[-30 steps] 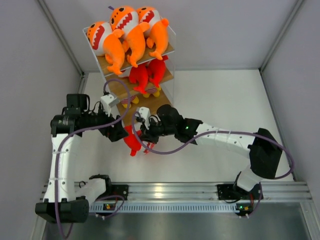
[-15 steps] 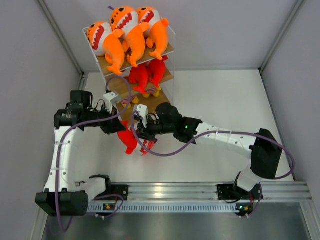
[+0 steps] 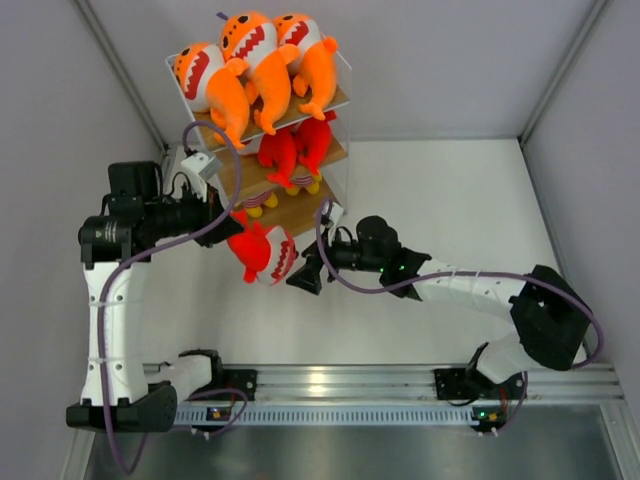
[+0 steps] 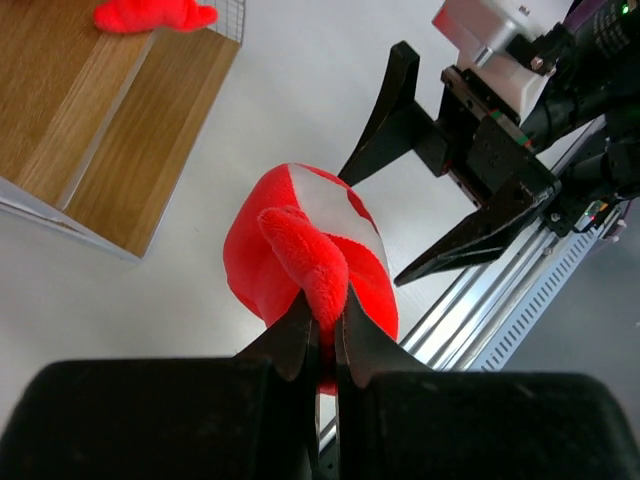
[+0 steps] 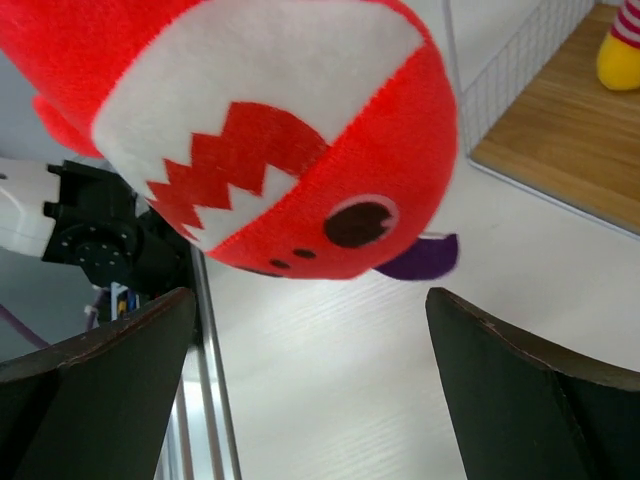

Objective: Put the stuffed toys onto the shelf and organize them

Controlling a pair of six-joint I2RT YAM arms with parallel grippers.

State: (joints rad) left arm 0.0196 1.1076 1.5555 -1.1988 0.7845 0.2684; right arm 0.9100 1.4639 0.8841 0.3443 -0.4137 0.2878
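A white counter between grey walls is carrying the shelf at its far left. Only the top view is taking in the whole shelf: three orange sharks are crowding the top board and red sharks are sitting on the middle one. A third red shark is hanging just in front of the lowest board, between the two arms.

The left wrist view is showing the grip. The left fingers are pinching shut on one red fin, with the body hanging beyond them. The right fingers are standing just beside the toy, apart from it.

The right wrist view is showing the face instead: white zigzag teeth and a dark eye. Its own fingers are spreading wide below the toy, holding nothing.
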